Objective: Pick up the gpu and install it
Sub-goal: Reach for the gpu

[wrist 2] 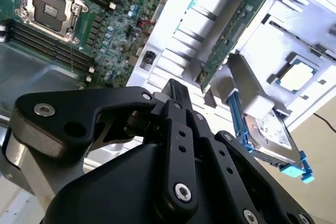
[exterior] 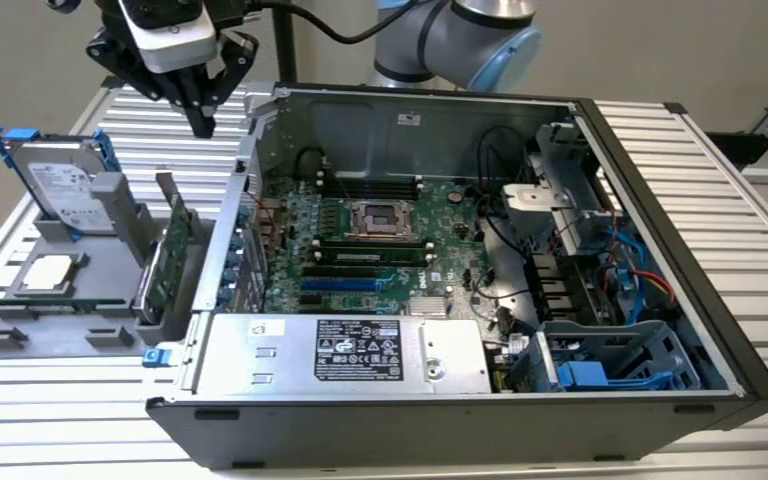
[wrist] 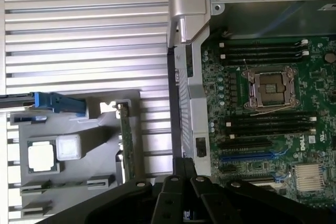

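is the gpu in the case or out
Out: the green circuit-board gpu stands on edge in the grey holder beside the open black computer case.

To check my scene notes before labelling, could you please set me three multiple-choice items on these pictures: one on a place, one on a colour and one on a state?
1. Where is the gpu?
A. Seated in a motherboard slot.
B. On edge in the grey holder beside the case.
C. Lying flat on the table.

2. What colour is the frame round the hard drive?
A. Red.
B. Yellow.
C. Blue.

3. What does the gripper hold?
A. Nothing.
B. The gpu.
C. The hard drive.

Answers:
1 B: the green board stands upright in the grey holder, at the exterior view's left of the open case.
2 C: blue bars show at the hard drive's top corners.
3 A: the gripper hangs shut above the grey holder, touching none of the parts.
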Motion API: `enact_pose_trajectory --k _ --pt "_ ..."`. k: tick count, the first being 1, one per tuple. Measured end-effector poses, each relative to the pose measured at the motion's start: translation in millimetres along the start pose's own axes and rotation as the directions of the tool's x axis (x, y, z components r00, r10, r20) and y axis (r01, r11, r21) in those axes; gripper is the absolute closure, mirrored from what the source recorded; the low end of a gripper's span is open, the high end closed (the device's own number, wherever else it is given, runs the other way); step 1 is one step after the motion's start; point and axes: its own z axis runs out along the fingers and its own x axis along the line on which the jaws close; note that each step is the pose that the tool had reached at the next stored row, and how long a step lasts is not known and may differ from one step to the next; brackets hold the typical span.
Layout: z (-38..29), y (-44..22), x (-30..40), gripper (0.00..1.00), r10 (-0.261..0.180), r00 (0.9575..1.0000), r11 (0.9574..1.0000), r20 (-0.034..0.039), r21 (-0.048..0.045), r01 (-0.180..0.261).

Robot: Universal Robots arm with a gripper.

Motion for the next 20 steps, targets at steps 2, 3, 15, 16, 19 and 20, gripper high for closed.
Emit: enact_pose_trajectory --k 2,3,15,16,19,20 --pt "-0.3 -2.3 2.4 1.00 0.000 1.0000 1.0000 0.0000 0.0000 0.000" --pt "-0.5 -3.3 3.4 1.00 0.000 1.0000 1.0000 0.0000 0.0000 0.000" --pt "-2.4 -15.7 15.2 1.00 0.000 1.0000 1.0000 0.0000 0.0000 0.000" --pt "-2.6 -16.6 16.2 1.00 0.000 1.0000 1.0000 0.0000 0.0000 0.000" --pt "-3.1 -19.4 19.1 1.00 0.000 1.0000 1.0000 0.0000 0.0000 0.000" --pt "-3.2 -20.3 20.1 1.00 0.000 1.0000 1.0000 0.0000 0.0000 0.000"
